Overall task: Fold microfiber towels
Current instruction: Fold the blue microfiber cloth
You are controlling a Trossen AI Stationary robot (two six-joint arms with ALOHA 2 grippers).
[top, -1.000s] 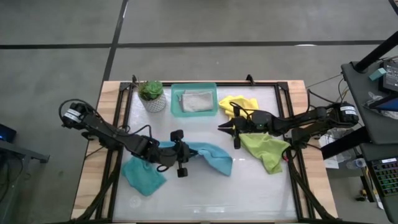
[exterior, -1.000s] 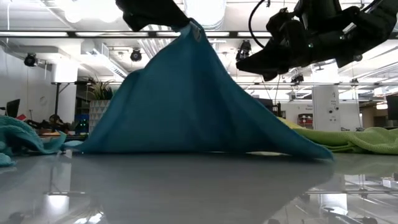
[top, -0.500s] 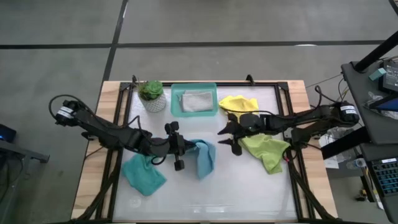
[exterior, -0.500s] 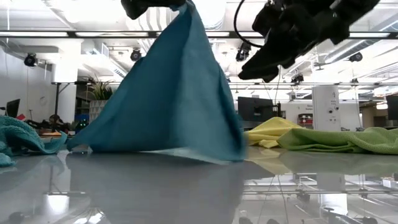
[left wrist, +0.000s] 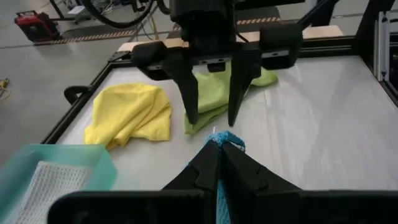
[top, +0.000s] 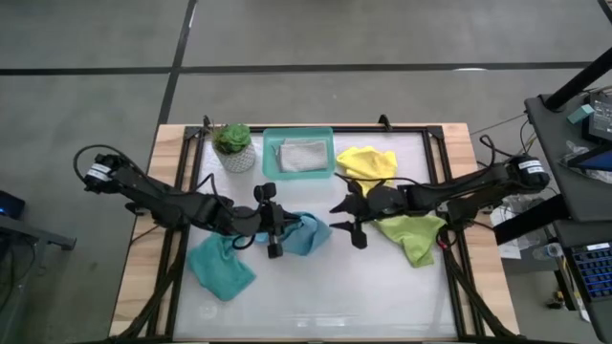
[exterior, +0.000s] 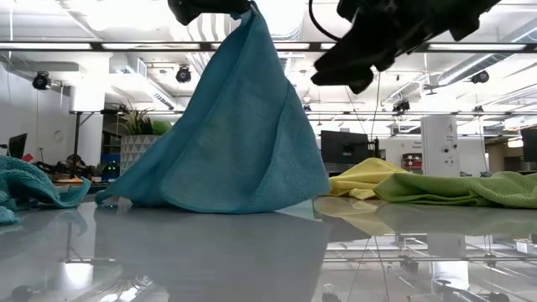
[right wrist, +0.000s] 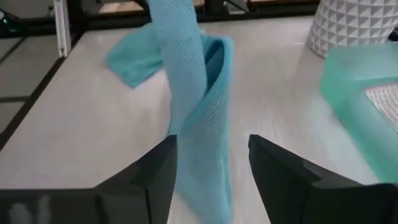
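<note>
The left tool [top: 272, 221] was clamped on a corner of a soft teal-blue microfiber towel [top: 304, 232], holding it lifted near the middle of the glossy white surface [top: 325, 296] so the cloth hung in a tent with its lower edge resting there. The right tool [top: 348, 220] hovered just beside that towel with its fingers [right wrist: 158, 174] spread apart and nothing between them — in its wrist view the hanging cloth sat straight ahead, between the two.

Judging by how things lay, the folding was at an early stage. A light grey cloth [top: 301, 154] lay in the rigid teal rectangular tray [top: 271, 171], apparently folded, though that was too small to confirm. The second teal-blue towel [top: 220, 267] lay crumpled near the left arm, the yellow towel [top: 366, 161] sat rumpled beside the tray, and the lime green towel [top: 413, 235] lay loose under the right arm. So four seemed left to do, the lifted one among them.

The right arm covered part of the lime green towel. In the low view both tools were cut off at the upper edge, but the folds of the raised cloth could be made out.
</note>
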